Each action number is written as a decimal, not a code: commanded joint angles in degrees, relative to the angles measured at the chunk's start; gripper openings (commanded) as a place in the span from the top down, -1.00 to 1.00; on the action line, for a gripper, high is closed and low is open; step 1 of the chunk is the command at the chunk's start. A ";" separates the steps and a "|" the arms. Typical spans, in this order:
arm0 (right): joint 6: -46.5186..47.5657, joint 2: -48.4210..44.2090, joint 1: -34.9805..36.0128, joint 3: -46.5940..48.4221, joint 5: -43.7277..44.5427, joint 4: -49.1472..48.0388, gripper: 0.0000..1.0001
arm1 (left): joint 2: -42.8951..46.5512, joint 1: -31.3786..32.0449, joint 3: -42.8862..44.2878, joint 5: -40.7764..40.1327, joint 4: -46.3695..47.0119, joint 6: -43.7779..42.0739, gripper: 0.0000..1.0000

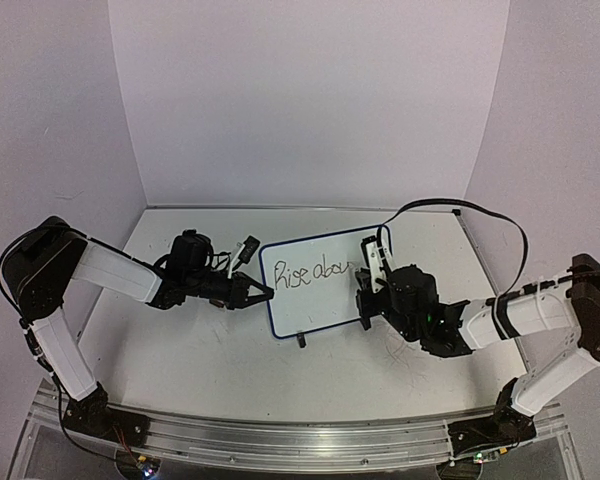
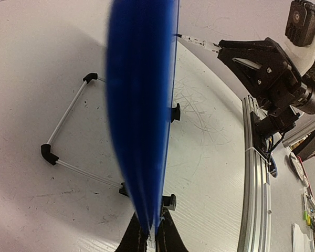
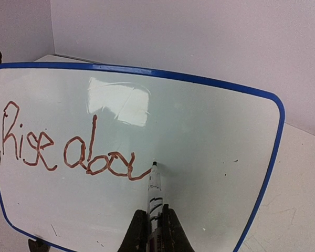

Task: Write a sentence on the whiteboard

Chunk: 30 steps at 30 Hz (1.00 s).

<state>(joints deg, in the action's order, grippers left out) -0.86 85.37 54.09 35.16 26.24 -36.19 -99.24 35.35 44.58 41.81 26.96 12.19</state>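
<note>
Sentence [image 3: 68, 149] half written: "Rise abo" plus a further stroke is seen on the whiteboard [image 3: 210, 131].
The marker [image 3: 155, 184] is pinched by the right tool [image 3: 153, 231], the whiteboard's rim by the left tool [image 2: 151, 239]; the rest is judged unwritten.

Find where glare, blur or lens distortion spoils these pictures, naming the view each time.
Right wrist: a bright glare patch on the whiteboard above the writing. Left wrist: its blue edge is blurred; the rail bows from distortion. Top: evenly lit.

The whiteboard [image 1: 320, 302] stands on the table [image 1: 220, 365] between left claw [image 1: 267, 294] and right claw [image 1: 364, 298].
</note>
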 commanded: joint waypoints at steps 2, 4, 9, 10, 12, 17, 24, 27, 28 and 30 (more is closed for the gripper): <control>2.77 -1.10 -0.49 1.27 -0.78 -2.36 1.00 | 0.45 -0.11 0.86 -4.15 -3.74 -2.17 1.00; 2.53 -4.50 0.19 -1.64 -2.16 -2.97 1.00 | 0.45 -0.10 0.86 -4.26 -3.74 -2.17 1.00; 2.01 -6.14 -0.29 -3.74 -3.14 -2.07 1.00 | 0.13 -0.02 1.04 -4.14 -3.76 -2.23 1.00; 1.84 -5.53 -0.31 -3.34 -3.40 -2.04 1.00 | -0.09 -0.02 1.17 -3.95 -3.76 -2.18 1.00; 1.47 -4.78 -0.45 -2.83 -3.61 -2.04 1.00 | -0.05 -0.09 1.02 -4.04 -3.75 -2.15 1.00; 1.30 -2.92 -1.27 -1.94 -4.14 -2.14 1.00 | 0.78 -0.08 0.53 -4.44 -3.76 -2.29 1.00; 1.30 -1.82 -1.48 -1.21 -3.50 -2.67 1.00 | 0.60 -0.01 0.60 -4.20 -3.76 -2.34 1.00; 1.30 -1.55 -1.46 -1.14 -3.92 -3.34 1.00 | 0.71 -0.02 0.53 -4.27 -3.76 -2.34 1.00; 1.30 -1.51 -1.46 -1.14 -4.11 -3.62 1.00 | 0.71 -0.02 0.51 -4.27 -3.78 -2.34 1.00; 1.30 -1.37 -1.46 -1.08 -4.42 -3.94 1.00 | 0.72 0.00 0.51 -4.28 -3.76 -2.34 1.00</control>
<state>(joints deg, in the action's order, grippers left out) 0.60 83.29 52.88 31.84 22.55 -36.91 -99.24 35.35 44.62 41.85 26.89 11.99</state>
